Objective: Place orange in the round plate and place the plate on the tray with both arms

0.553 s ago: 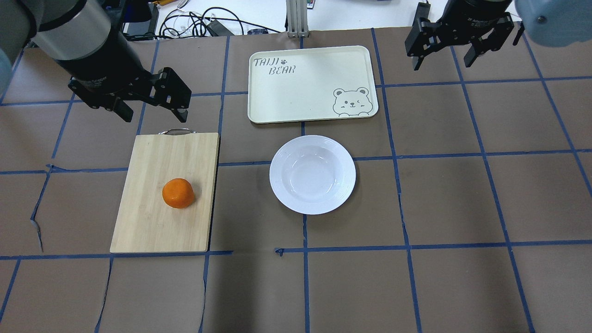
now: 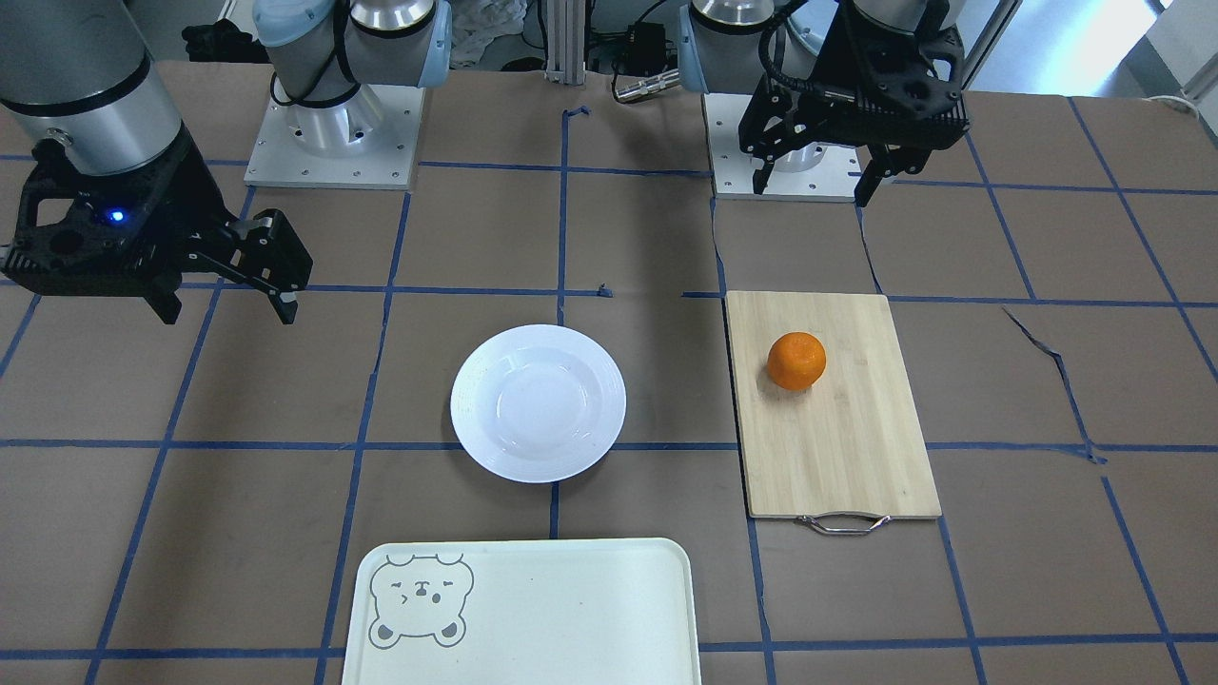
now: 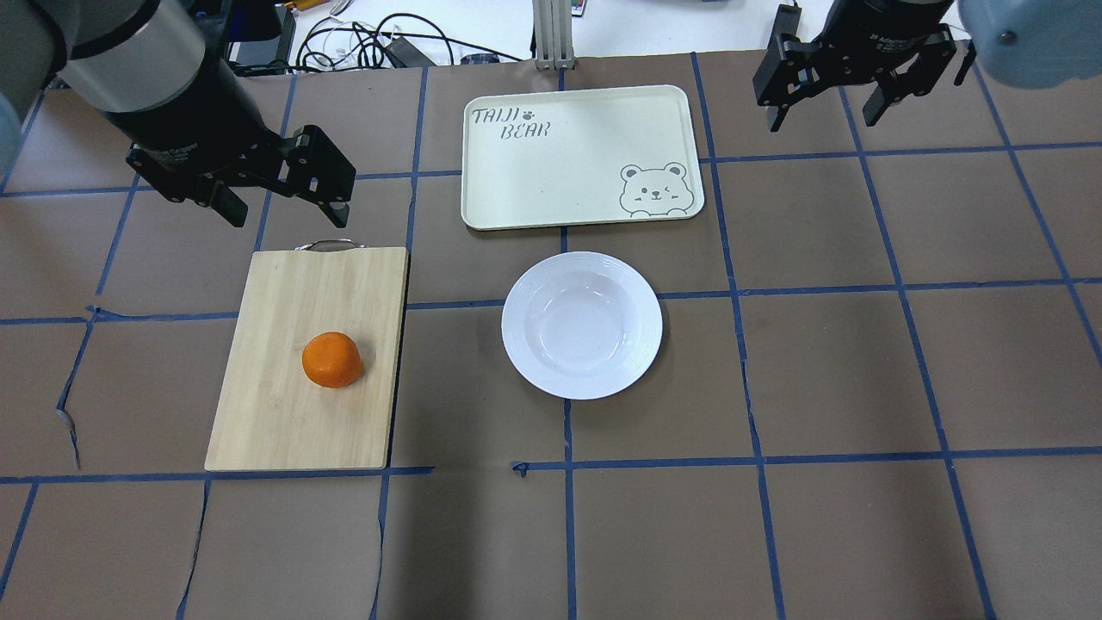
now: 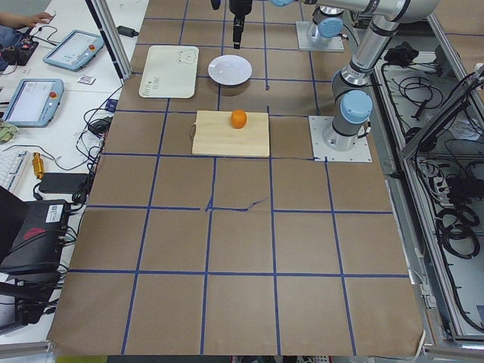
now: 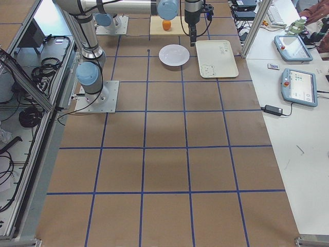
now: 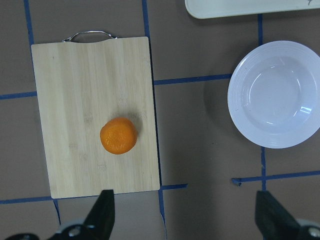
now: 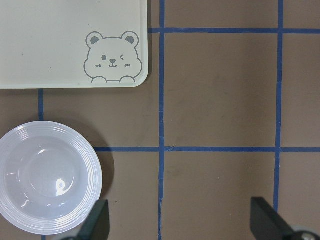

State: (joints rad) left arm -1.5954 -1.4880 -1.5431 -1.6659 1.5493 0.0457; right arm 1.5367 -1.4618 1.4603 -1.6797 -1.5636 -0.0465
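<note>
The orange (image 3: 331, 360) (image 2: 796, 361) (image 6: 118, 135) rests on a wooden cutting board (image 3: 284, 413). To its right on the table the white round plate (image 3: 582, 325) (image 2: 538, 402) (image 7: 47, 177) lies with nothing in it. Beyond the plate lies the cream tray (image 3: 581, 155) (image 2: 533, 609) with its bear drawing, holding nothing. My left gripper (image 3: 287, 207) (image 2: 814, 185) hangs open above the table just past the board's handle end. My right gripper (image 3: 822, 108) (image 2: 228, 309) hangs open to the right of the tray's near corner, nothing between its fingers.
The board's metal handle (image 3: 327, 245) points toward the far edge. Brown paper with blue tape lines covers the table. Cables (image 3: 379, 43) lie beyond the far edge. Both arm bases (image 2: 328, 133) stand at the robot's side of the table.
</note>
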